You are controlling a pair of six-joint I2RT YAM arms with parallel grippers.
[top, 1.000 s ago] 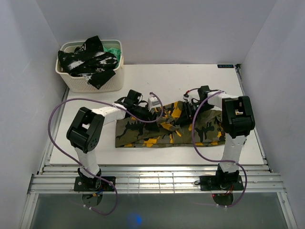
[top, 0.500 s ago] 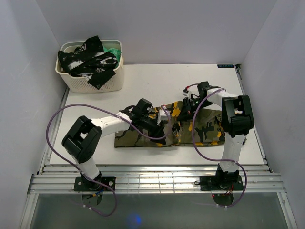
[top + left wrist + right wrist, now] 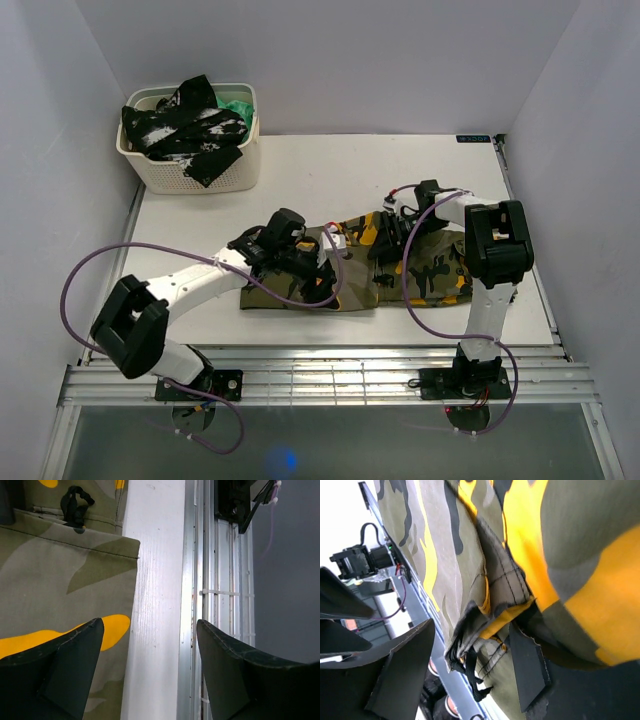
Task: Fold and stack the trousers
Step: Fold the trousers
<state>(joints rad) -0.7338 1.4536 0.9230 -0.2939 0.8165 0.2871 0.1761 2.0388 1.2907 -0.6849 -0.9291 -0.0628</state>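
Note:
The camouflage trousers (image 3: 440,270) lie flat across the table's near half, olive with black and yellow-orange patches. My left gripper (image 3: 325,262) hovers over their middle near the front hem. In the left wrist view it (image 3: 149,625) is open, with the trousers' edge (image 3: 60,565) under its left finger and bare table between the tips. My right gripper (image 3: 385,238) sits on the trousers' upper middle. In the right wrist view it (image 3: 470,630) is open around a bunched fold of trousers (image 3: 590,555) with a black drawstring (image 3: 470,675).
A cream basket (image 3: 170,175) stands at the back left, holding a black-and-white garment (image 3: 185,125) and a green cloth (image 3: 238,107). The white table's (image 3: 155,555) front edge meets an aluminium rail (image 3: 220,580). Purple cables loop off both arms.
The left arm's elbow swung out to the left and its gripper moved nearer the front edge over the trousers. The right gripper stayed in place and its jaws parted.

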